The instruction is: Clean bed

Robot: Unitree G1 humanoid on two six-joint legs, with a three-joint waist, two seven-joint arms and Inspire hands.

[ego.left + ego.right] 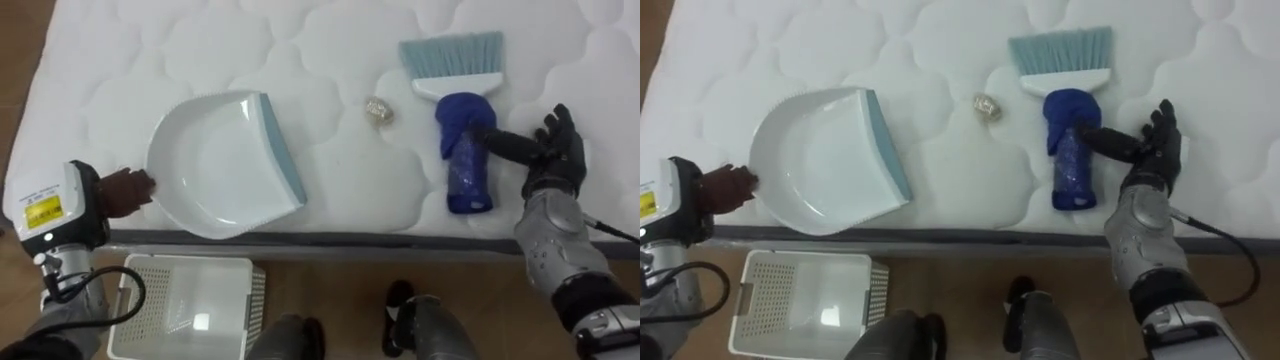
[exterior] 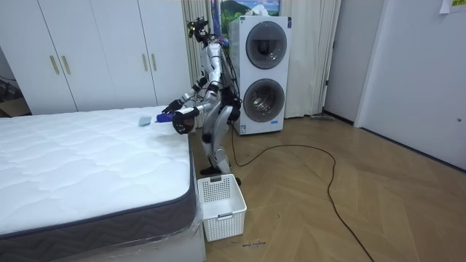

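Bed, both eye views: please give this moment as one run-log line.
left hand at dustpan edge | right hand open, at brush | crumpled ball between dustpan and brush, unswept

On mattress [image 1: 330,40] — dustpan [image 1: 215,165] and brush [image 1: 462,118] flank crumpled scrap [image 1: 378,111].

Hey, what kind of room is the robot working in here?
Probably a bedroom that doubles as a laundry space: a bare quilted mattress, tall white wardrobes behind it, and two stacked laundry machines.
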